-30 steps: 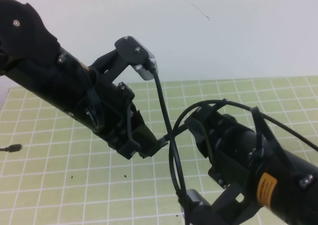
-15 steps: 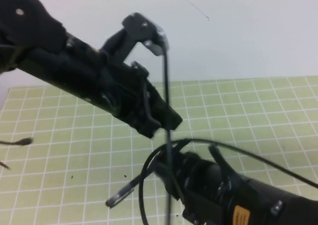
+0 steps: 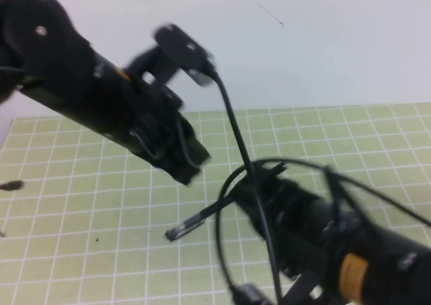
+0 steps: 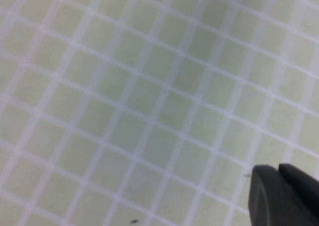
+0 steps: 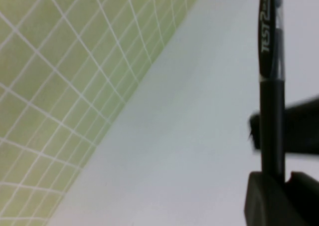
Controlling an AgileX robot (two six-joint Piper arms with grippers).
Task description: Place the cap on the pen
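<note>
My right gripper [image 3: 250, 185] is shut on the black pen [image 3: 209, 214] and holds it in the air over the green grid mat [image 3: 101, 211], pointing down to the left. The pen's far end has a paler, clear stretch with a black end that looks like the cap [image 3: 183, 229] seated on it. In the right wrist view the pen [image 5: 271, 111] rises straight out of my right gripper [image 5: 273, 175] and carries white print. My left gripper [image 3: 190, 172] hangs up and left of the pen, apart from it. In the left wrist view my left gripper [image 4: 276, 170] is shut with nothing showing between its fingers.
A small dark thing [image 3: 12, 185] hangs in the air at the picture's far left edge; I cannot tell what it is. A black cable [image 3: 232, 126] runs from the left wrist camera across the right arm. A white wall [image 3: 323, 42] stands behind the mat.
One second ago both grippers met at the mat's middle. They have since parted: the left gripper drew back up and left, and the right gripper swung away with the pen.
</note>
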